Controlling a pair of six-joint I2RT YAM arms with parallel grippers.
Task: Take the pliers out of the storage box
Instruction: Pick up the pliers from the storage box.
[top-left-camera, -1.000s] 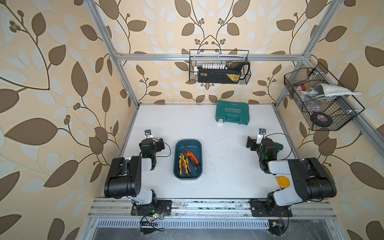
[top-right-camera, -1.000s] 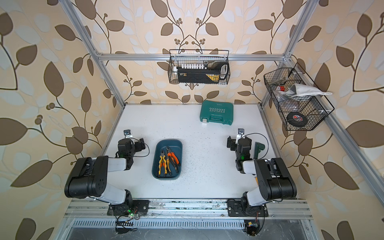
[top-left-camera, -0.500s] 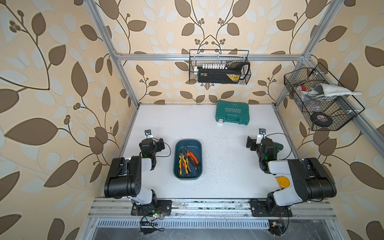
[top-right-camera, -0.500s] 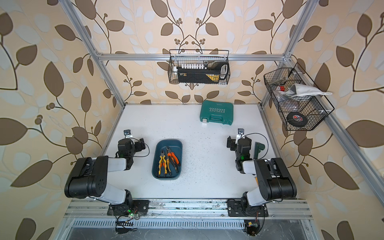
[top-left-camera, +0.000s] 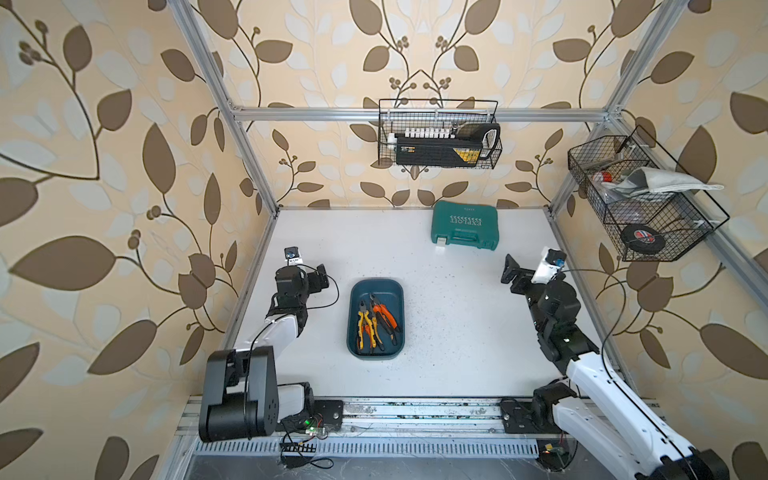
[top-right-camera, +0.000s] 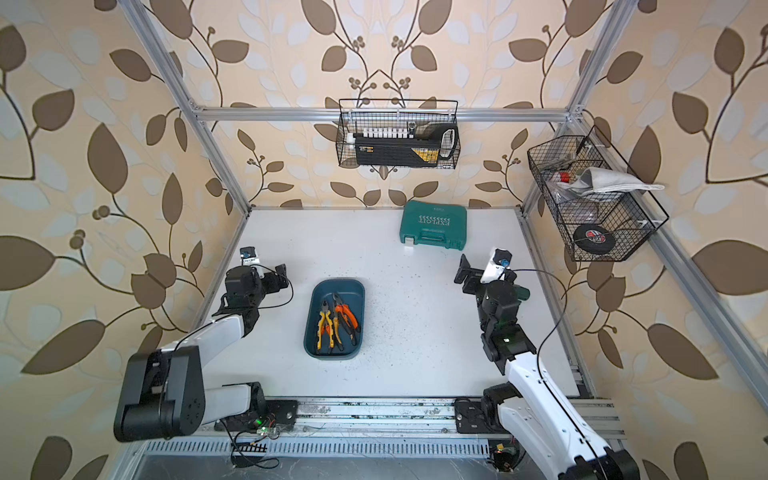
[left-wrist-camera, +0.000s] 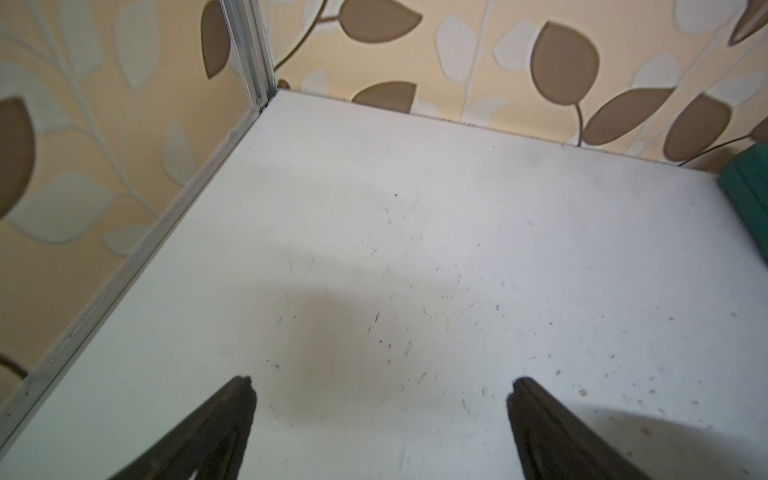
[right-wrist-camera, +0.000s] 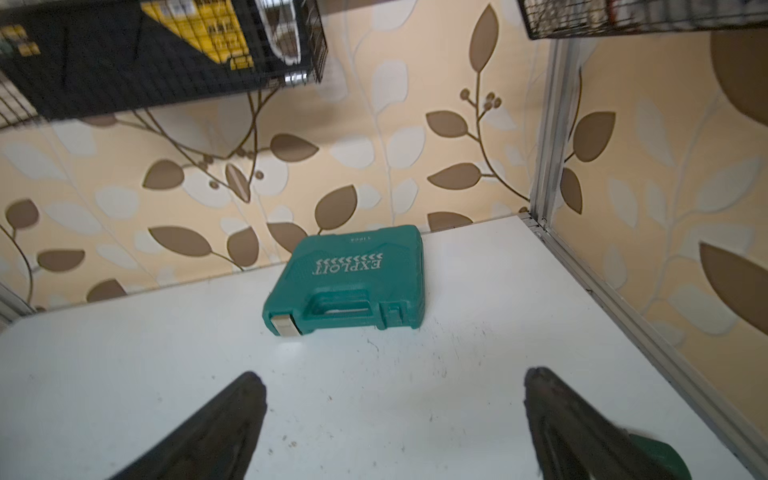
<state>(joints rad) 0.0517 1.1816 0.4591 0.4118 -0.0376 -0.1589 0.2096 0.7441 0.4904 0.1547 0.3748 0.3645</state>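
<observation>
**A:** Fingers?

**B:** Both pairs are spread wide and empty. The left gripper (left-wrist-camera: 382, 386) hangs over bare table (left-wrist-camera: 415, 187). The right gripper (right-wrist-camera: 395, 378) faces the green case (right-wrist-camera: 349, 282).

**A:** What changed?

**B:** The right arm (top-left-camera: 590, 374) has unfolded from its tuck and its elbow has swung out. It's still moving. The left arm (top-left-camera: 282, 332) has risen a little too.

**A:** And the pliers (top-left-camera: 376, 322)?

**B:** They all lie in the box (top-left-camera: 376, 287), mid-table between the arms and well apart from both grippers. None is out yet, so I'd judge the reach is just starting.

White "EXPLOIT" lettering, chevron row beside it, on green tool case (right-wrist-camera: 345, 286) lid.
</observation>
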